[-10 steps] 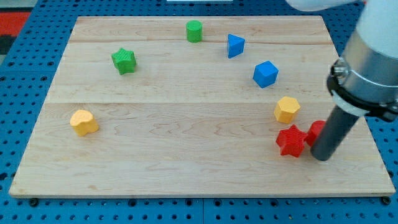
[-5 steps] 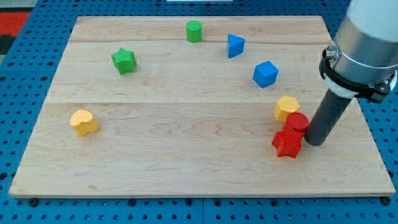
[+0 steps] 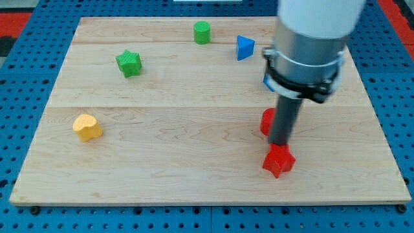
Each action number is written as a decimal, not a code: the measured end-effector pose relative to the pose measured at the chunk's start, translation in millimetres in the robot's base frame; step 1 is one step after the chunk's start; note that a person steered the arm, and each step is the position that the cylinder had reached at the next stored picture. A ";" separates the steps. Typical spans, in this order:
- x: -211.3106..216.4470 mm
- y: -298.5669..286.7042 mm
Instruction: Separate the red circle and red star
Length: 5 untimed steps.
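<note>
The red star [image 3: 279,160] lies near the view's bottom, right of centre. The red circle [image 3: 266,122] sits just above it, mostly hidden behind my rod; only its left edge shows. My tip [image 3: 279,143] is down on the board between the two, right of the red circle and just above the red star. A small gap of wood shows between the two red blocks.
A green star [image 3: 129,63] and a yellow block [image 3: 87,127] lie at the view's left. A green cylinder [image 3: 202,32] and a blue triangle [image 3: 244,47] lie at the top. The arm's body hides the blue cube and the yellow hexagon.
My rod has swept to the view's left, pushing both red blocks left. The red circle went up-left and the red star down-left, so they now lie apart.
</note>
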<state>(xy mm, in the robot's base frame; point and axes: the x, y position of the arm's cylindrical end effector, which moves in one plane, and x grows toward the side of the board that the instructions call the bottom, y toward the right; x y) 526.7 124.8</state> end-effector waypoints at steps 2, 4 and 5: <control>-1.6 19.9; -29.3 -36.0; -43.6 -65.4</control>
